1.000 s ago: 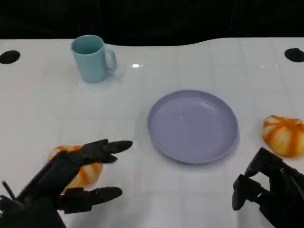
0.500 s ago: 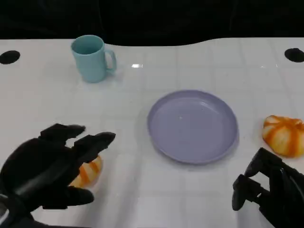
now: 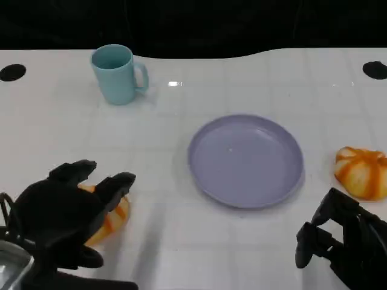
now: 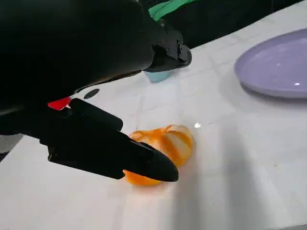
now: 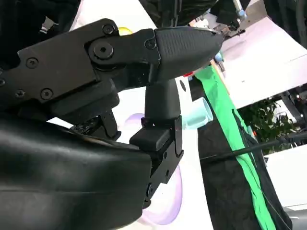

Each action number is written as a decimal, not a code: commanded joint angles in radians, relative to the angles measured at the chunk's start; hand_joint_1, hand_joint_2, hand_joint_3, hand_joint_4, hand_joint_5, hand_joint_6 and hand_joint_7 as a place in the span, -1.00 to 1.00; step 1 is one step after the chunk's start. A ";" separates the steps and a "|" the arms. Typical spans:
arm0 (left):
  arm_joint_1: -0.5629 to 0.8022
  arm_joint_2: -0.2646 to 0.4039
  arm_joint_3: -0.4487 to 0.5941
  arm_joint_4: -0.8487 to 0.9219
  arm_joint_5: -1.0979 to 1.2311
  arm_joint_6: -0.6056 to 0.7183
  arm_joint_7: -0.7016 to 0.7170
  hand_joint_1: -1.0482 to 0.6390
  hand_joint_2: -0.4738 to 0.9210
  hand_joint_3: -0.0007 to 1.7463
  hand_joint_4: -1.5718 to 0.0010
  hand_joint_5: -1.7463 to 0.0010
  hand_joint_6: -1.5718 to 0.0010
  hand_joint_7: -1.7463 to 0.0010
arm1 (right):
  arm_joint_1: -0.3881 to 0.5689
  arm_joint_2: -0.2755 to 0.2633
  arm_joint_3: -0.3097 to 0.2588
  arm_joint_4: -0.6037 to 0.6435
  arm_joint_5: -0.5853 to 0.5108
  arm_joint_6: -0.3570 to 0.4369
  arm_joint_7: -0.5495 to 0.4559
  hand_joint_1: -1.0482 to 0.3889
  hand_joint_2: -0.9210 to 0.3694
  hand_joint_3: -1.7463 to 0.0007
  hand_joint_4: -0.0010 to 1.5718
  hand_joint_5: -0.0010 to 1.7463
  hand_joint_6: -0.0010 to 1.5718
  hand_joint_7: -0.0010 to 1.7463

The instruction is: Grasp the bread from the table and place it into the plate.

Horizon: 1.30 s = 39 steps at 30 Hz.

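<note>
An orange-and-white striped bread (image 3: 115,217) lies on the white table at the lower left. My left hand (image 3: 63,211) hovers over it, covering its near half, fingers spread past its far side. In the left wrist view one black finger (image 4: 110,148) reaches along the bread (image 4: 165,143), which still rests on the table with nothing closed around it. The lilac plate (image 3: 245,160) sits bare at the centre, to the right of this bread. My right hand (image 3: 338,248) rests at the lower right, holding nothing, fingers loosely bent and apart.
A second striped bread (image 3: 361,172) lies near the right edge, just beyond my right hand. A teal mug (image 3: 116,74) stands at the back left. Dark round holes (image 3: 12,72) mark the table's far corners. The far table edge meets black background.
My left hand has turned palm-down and drawn back over the left bread, now covering more of it. The right hand, plate, mug and right bread have not moved.
</note>
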State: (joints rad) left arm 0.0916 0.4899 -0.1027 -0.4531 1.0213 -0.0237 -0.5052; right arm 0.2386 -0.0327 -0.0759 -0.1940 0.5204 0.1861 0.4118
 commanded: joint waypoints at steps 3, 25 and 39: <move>-0.073 0.005 -0.045 0.159 0.021 0.017 0.061 -0.39 0.97 -0.99 0.94 0.93 0.88 1.00 | 0.004 -0.006 -0.002 -0.020 0.000 0.007 -0.008 -0.37 -1.00 0.59 -0.05 1.00 -0.23 0.84; -0.390 -0.009 -0.258 0.736 -0.031 0.044 0.206 -0.42 0.98 -1.00 0.82 0.92 0.80 0.97 | 0.000 -0.008 -0.010 -0.006 0.002 -0.003 0.011 -0.37 -1.00 0.58 -0.05 1.00 -0.23 0.84; -0.407 -0.004 -0.283 0.874 -0.190 -0.061 0.308 -0.20 1.00 -0.86 0.31 0.68 0.27 0.90 | 0.003 -0.013 -0.013 -0.015 0.001 0.000 0.012 -0.36 -1.00 0.56 -0.04 1.00 -0.24 0.84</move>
State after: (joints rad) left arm -0.3308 0.4807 -0.3767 0.3768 0.8482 -0.0481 -0.2548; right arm 0.2380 -0.0336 -0.0778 -0.2030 0.5201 0.1948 0.4216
